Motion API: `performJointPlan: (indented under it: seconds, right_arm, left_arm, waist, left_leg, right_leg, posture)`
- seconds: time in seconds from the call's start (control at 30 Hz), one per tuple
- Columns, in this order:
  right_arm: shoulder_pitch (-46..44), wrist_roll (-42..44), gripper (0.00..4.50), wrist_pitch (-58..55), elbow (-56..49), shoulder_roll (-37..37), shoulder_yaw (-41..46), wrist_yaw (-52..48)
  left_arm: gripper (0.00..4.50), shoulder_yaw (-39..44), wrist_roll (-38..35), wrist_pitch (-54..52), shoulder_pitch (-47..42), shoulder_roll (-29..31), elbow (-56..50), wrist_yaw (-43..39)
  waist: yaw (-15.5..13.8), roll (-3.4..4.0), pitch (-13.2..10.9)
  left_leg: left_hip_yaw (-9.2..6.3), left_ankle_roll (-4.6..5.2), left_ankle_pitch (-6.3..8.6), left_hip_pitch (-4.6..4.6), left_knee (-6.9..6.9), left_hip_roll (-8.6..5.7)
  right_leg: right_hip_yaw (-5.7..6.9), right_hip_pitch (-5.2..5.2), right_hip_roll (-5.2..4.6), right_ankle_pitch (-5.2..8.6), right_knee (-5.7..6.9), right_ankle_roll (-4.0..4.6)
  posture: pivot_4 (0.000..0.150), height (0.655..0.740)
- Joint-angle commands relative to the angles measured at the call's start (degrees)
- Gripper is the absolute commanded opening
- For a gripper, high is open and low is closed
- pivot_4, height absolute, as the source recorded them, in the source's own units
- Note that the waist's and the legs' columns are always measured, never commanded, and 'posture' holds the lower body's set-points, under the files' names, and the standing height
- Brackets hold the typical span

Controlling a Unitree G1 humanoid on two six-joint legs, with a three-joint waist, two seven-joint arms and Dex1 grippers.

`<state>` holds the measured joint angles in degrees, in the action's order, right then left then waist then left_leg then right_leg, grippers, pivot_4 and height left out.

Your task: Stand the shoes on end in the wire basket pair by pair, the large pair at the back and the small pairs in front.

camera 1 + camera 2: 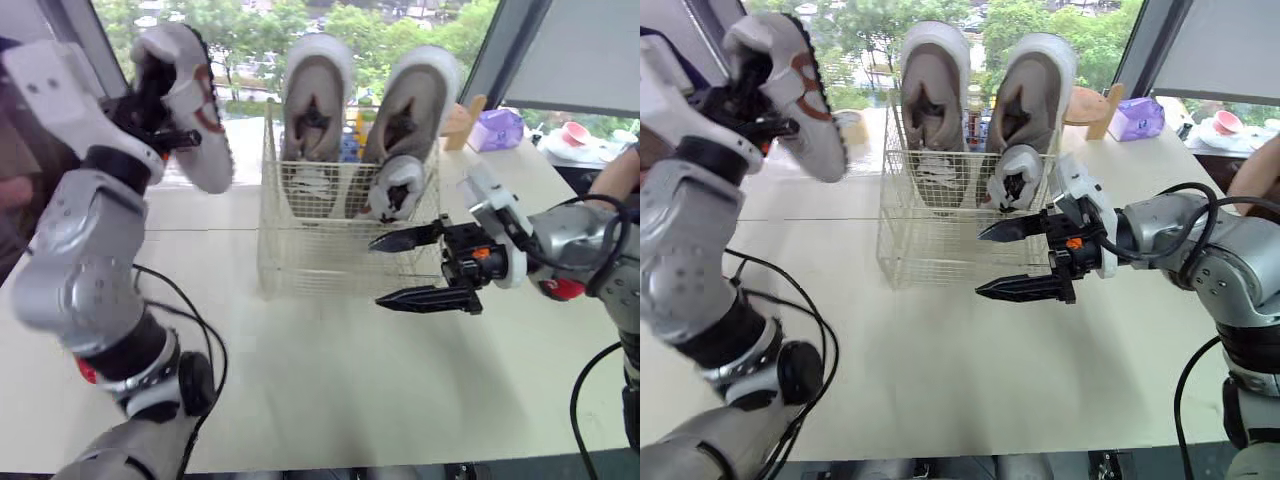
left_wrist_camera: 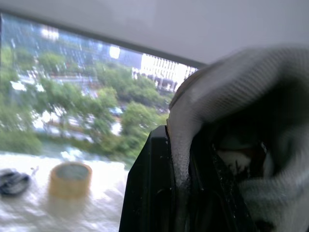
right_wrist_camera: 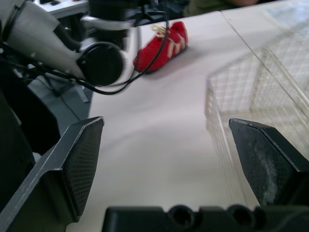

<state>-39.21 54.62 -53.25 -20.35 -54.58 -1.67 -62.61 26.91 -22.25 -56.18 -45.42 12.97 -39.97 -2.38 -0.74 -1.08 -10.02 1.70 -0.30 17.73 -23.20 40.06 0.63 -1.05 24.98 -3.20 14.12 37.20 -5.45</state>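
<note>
The wire basket (image 1: 300, 255) stands mid-table. Two large grey-and-white shoes (image 1: 315, 105) (image 1: 412, 100) stand on end at its back, and one small white shoe (image 1: 397, 187) stands in front of the right one. My left gripper (image 1: 152, 98) is raised high, left of the basket, shut on a second small white shoe (image 1: 198, 115) with a red mark on its side; the left wrist view shows a finger (image 2: 149, 193) pressed against that shoe (image 2: 251, 121). My right gripper (image 1: 376, 271) hangs open and empty just off the basket's front right corner. A red shoe (image 3: 161, 46) lies on the table beyond my left arm.
A purple box (image 1: 497, 128), a wooden piece (image 1: 463, 118) and a pink bowl (image 1: 575, 132) sit at the back right. A person's arm (image 1: 615, 175) shows at the right edge. A tape roll (image 2: 70, 179) lies at the back left of the table. Black cables (image 1: 190, 310) trail beside my left arm.
</note>
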Motion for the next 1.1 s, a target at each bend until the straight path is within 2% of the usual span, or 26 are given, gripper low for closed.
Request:
performJointPlan:
  seconds: [0.03,0.17,0.27,0.4,0.47,0.6,0.7,0.83,0.93,1.1]
  right_arm:
    - [-3.62,-2.61,4.50,1.54,2.20,1.40,-1.45,-2.80]
    - [-5.96,-4.75,4.50,1.58,4.29,2.20,-2.67,-4.55]
    - [-6.33,-5.31,4.50,0.89,4.31,1.93,-2.44,-4.97]
    - [-5.39,-4.61,4.50,-1.00,3.90,0.07,-0.13,-4.36]
    - [-4.52,-4.31,4.50,-1.75,3.12,-0.51,0.90,-3.84]
    - [-3.50,-2.84,4.50,-4.08,1.09,-1.07,3.08,-2.01]
    - [-3.11,-2.31,4.50,-5.38,0.27,-1.72,4.32,-1.13]
    - [-2.41,-1.86,4.50,-6.33,-0.05,-2.48,5.87,-0.79]
    - [-2.42,-2.14,4.50,-6.31,-0.39,-1.77,5.32,0.10]
    - [-2.28,-2.86,4.50,-5.45,0.46,-1.65,5.24,-0.14]
  left_arm:
    - [0.04,-6.67,2.53,7.76,0.41,0.00,-3.42,1.03]
    - [0.04,-12.46,4.11,17.69,4.30,-2.06,-0.32,-0.57]
    - [0.04,-17.85,5.69,27.53,8.13,-7.30,5.69,-1.46]
    - [0.04,-23.90,9.12,39.55,10.19,-10.79,12.80,-3.90]
    - [0.04,-27.21,12.50,46.03,11.40,-11.07,15.83,-4.84]
    - [0.04,-30.70,20.79,61.11,13.80,-12.32,23.83,-1.56]
    - [0.04,-32.81,21.34,66.44,14.61,-14.50,30.23,-1.97]
    - [0.04,-33.04,22.07,69.19,16.69,-16.85,34.75,-0.38]
    - [0.04,-31.57,19.29,63.10,17.04,-17.27,37.51,-0.52]
    - [0.04,-31.89,15.67,54.97,20.76,-16.03,28.55,-3.08]
  waist:
    - [-0.06,0.01,0.00]
    - [-0.09,0.03,0.02]
    - [-0.16,0.02,0.02]
    - [-0.11,0.02,0.02]
    - [-0.09,0.02,0.02]
    - [-0.07,0.04,0.03]
    - [-0.15,0.04,0.03]
    - [-0.33,0.05,0.04]
    - [-0.17,0.05,0.04]
    - [-0.03,0.09,0.06]
  left_leg:
    - [-0.03,0.00,0.00,-0.01,0.00,0.01]
    - [-0.06,0.07,0.03,0.20,0.01,-0.04]
    - [-0.05,0.11,0.05,0.20,0.02,-0.05]
    - [-0.06,0.14,0.07,0.18,0.04,-0.06]
    - [-0.06,0.15,0.07,0.17,0.03,-0.06]
    - [-0.02,0.19,0.10,0.20,0.03,-0.05]
    - [-0.01,0.20,0.10,0.22,0.03,-0.04]
    - [0.00,0.24,0.11,0.22,0.04,-0.07]
    - [0.00,0.27,0.10,0.22,0.04,-0.08]
    - [-0.02,0.28,0.11,0.24,0.03,-0.05]
  right_leg:
    - [0.02,-0.01,0.01,-0.01,0.00,0.01]
    - [0.05,-0.29,0.11,-0.01,-0.07,0.04]
    - [0.06,-0.33,0.06,-0.01,-0.14,0.04]
    - [0.07,-0.33,0.06,-0.01,-0.15,0.03]
    - [0.09,-0.33,0.07,-0.01,-0.16,0.03]
    - [0.08,-0.33,0.07,-0.01,-0.17,0.03]
    - [0.09,-0.33,0.08,-0.01,-0.14,0.03]
    - [0.11,-0.36,0.03,-0.01,-0.17,0.03]
    - [0.12,-0.36,0.03,-0.01,-0.17,0.03]
    - [0.14,-0.37,0.08,-0.01,-0.16,0.03]
  posture:
    - [0.150,0.7400]
    - [0.150,0.7400]
    - [0.150,0.7400]
    - [0.150,0.7400]
    - [0.150,0.7400]
    - [0.150,0.7400]
    - [0.150,0.7400]
    - [0.150,0.7400]
    - [0.150,0.7400]
    - [0.150,0.7400]
